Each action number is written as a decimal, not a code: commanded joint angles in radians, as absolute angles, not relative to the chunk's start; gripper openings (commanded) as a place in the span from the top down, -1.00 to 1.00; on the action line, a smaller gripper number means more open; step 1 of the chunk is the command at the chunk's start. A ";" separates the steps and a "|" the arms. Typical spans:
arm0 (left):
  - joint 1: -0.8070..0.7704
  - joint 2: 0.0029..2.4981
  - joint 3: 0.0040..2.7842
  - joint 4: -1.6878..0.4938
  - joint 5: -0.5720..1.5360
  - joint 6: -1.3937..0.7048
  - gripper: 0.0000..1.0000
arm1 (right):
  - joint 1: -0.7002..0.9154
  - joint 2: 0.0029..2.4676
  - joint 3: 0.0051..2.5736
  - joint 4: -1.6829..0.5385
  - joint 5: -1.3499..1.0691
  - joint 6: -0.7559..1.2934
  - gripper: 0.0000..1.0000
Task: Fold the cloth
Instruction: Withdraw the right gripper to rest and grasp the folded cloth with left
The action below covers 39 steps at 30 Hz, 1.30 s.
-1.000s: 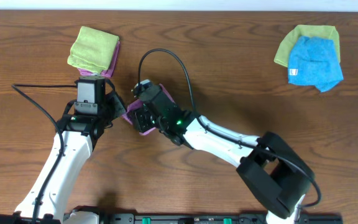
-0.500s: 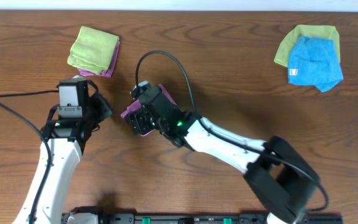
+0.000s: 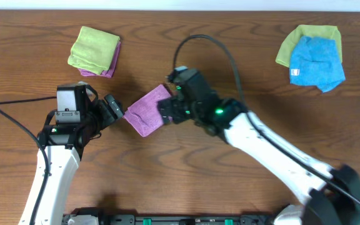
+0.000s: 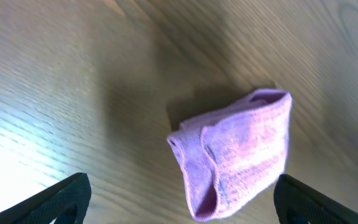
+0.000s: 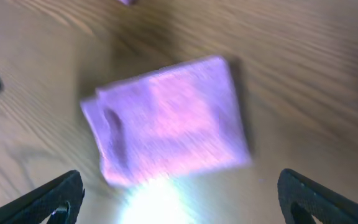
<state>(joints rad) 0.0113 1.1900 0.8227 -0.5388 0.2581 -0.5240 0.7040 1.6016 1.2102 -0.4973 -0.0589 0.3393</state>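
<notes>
The cloth [image 3: 147, 110] is a lilac piece folded into a small square, lying flat on the wooden table between the two arms. My left gripper [image 3: 116, 109] is just left of it, open and not touching it. My right gripper [image 3: 167, 111] is at its right edge, also open. In the left wrist view the cloth [image 4: 238, 149] shows its layered folded edges, and my left gripper [image 4: 185, 202] stands wide with nothing held. In the blurred right wrist view the cloth [image 5: 166, 118] lies ahead of my open right gripper [image 5: 182, 193].
At the back left a folded lime-green cloth [image 3: 94, 49] rests on another folded purple cloth [image 3: 112, 64]. At the back right a blue cloth [image 3: 316, 61] lies over a second lime-green cloth [image 3: 295, 40]. A black cable [image 3: 214, 44] arcs above the right arm.
Both grippers have opened and let go of the cloth. The left one drew back to the left and the right one to the right, leaving the folded square uncovered on the table.
</notes>
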 commanded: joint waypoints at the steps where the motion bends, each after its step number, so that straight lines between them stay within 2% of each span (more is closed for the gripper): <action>1: 0.015 1.176 0.836 -0.546 0.324 -0.532 -0.90 | 0.683 1.496 1.216 -0.594 -0.048 0.251 -0.98; 7: 0.013 1.199 0.834 -0.546 0.393 -0.561 -0.91 | 0.681 1.269 1.039 -0.718 0.004 0.247 -0.99; 16: 0.012 1.274 0.833 -0.550 0.500 -0.583 -0.90 | 0.681 0.778 0.680 -0.758 0.038 0.411 -0.98; 21: 0.012 1.319 0.833 -0.558 0.530 -0.584 -0.91 | 0.681 0.544 0.579 -0.807 0.087 0.492 -0.99; 26: 0.012 1.388 0.832 -0.564 0.564 -0.584 -0.90 | 0.681 0.460 0.568 -0.852 0.128 0.519 -0.99; 39: 0.010 1.578 0.832 -0.452 0.615 -0.637 -0.90 | 0.681 0.460 0.568 -0.854 0.124 0.519 -0.99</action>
